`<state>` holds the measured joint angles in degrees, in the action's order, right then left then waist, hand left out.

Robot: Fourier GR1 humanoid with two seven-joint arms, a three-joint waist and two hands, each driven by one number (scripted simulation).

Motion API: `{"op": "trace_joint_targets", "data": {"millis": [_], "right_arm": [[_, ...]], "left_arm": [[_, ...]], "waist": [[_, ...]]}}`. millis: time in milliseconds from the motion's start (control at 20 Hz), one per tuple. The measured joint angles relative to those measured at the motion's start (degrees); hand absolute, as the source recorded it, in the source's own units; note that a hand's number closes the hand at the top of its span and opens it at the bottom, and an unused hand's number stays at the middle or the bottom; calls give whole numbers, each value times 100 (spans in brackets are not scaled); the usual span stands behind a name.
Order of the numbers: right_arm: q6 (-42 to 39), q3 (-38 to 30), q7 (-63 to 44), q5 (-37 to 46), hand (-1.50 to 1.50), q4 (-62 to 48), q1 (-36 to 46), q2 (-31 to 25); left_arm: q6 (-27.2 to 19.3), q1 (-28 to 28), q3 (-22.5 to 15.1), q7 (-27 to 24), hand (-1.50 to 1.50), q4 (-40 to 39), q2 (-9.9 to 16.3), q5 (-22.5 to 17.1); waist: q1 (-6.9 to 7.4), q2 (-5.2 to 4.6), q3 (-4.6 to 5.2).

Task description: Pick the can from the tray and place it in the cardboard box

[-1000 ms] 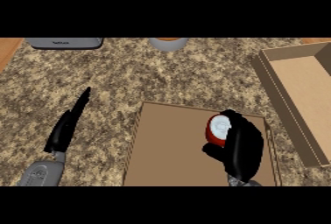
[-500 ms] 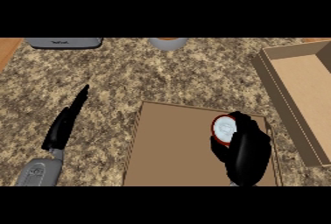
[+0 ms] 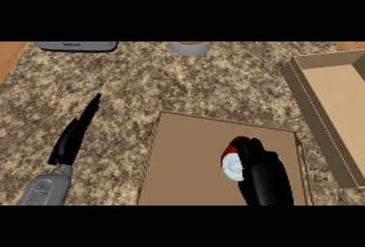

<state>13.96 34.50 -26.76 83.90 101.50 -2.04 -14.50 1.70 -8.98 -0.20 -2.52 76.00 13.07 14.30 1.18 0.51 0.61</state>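
We see bare counter (image 3: 214, 82) between the tray (image 3: 185, 164) and the cardboard box (image 3: 324, 111); only the box's near-left wall rises there.

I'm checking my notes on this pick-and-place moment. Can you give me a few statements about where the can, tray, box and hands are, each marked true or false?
1. The can is over the tray. True.
2. The can lies inside the cardboard box. False: it is over the tray, and no can shows in the box.
3. The right hand is curled round the can. True.
4. The left hand holds the can. False: it is open over the counter, left of the tray.
5. The cardboard box is left of the tray. False: it is at the right.
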Motion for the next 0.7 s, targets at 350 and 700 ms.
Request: {"op": "trace_joint_targets", "data": {"millis": [350,700], "right_arm": [[-1522,-920,1030,-1757,150,1942,-169,-1560],[-2689,-3224,1024,-3574,150,2927,9,-2402]], "left_arm": [[-7,195,69,61,0,152,31,-27],[-39,213,59,83,0,197,-11,26]], "waist": [[-143,-18,-44],[-199,-29,-55]]}}
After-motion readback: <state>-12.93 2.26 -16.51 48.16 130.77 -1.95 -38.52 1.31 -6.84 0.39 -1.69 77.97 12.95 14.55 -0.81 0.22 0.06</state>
